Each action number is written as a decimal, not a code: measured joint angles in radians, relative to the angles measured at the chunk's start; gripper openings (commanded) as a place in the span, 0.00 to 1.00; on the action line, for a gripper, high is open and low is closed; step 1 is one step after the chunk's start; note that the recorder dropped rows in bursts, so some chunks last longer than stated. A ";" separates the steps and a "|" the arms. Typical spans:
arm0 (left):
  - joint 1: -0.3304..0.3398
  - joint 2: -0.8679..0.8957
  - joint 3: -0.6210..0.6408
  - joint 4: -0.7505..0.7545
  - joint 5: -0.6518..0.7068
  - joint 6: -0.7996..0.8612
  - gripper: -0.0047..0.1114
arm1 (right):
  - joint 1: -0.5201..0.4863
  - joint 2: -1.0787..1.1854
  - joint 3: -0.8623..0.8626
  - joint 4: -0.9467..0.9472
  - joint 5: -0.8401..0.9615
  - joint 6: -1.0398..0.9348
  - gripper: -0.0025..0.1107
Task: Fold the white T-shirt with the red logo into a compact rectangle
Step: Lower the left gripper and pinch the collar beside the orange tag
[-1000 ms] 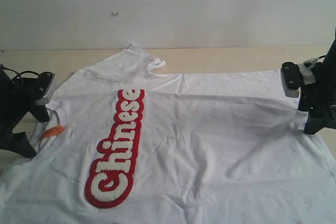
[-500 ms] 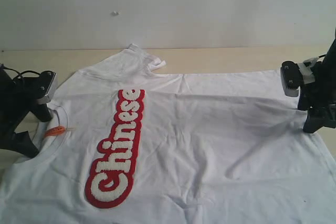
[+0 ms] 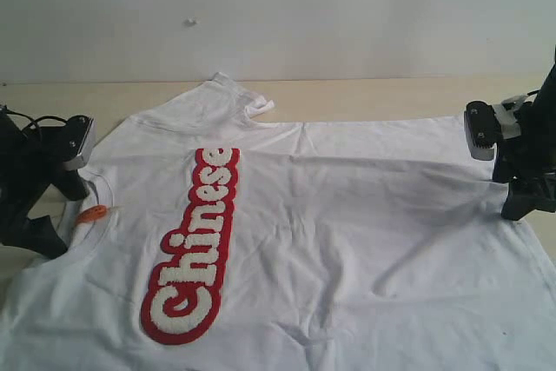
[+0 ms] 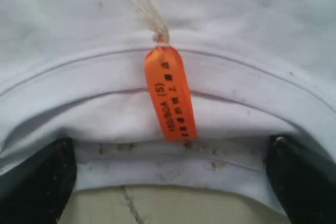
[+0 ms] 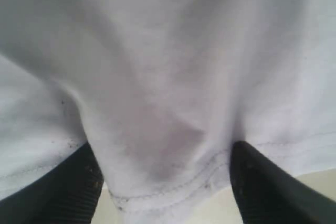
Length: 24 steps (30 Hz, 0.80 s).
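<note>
The white T-shirt lies spread front-up on the table, with its neck on the left and its hem on the right. The red logo spelling "Chinese" runs along the chest. My left gripper sits at the ribbed collar beside the orange neck tag. In the left wrist view the left gripper is open, its fingers wide apart either side of the collar, just below the tag. My right gripper is at the hem. The right wrist view shows the right gripper open, with bunched hem fabric between its fingers.
The beige table shows behind the shirt, with a white wall beyond it. One sleeve points toward the wall. A raised crease runs across the shirt's right half. The shirt's near part runs out of the picture.
The left gripper shifted slightly at the collar and the orange tag moved up a little. A long crease stayed in the shirt's right half near the right gripper.
</note>
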 measured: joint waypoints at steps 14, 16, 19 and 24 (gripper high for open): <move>-0.004 0.000 0.000 0.013 -0.027 -0.006 0.58 | 0.000 0.000 0.000 0.000 -0.002 0.000 0.57; -0.004 0.000 0.000 0.013 -0.031 -0.008 0.58 | 0.000 0.000 0.000 0.000 -0.002 0.000 0.57; -0.004 0.000 0.000 0.013 -0.032 -0.008 0.57 | 0.000 0.000 0.000 0.000 -0.002 0.000 0.57; -0.004 0.000 0.000 0.015 -0.027 -0.008 0.39 | 0.000 0.000 0.000 0.000 0.000 0.000 0.50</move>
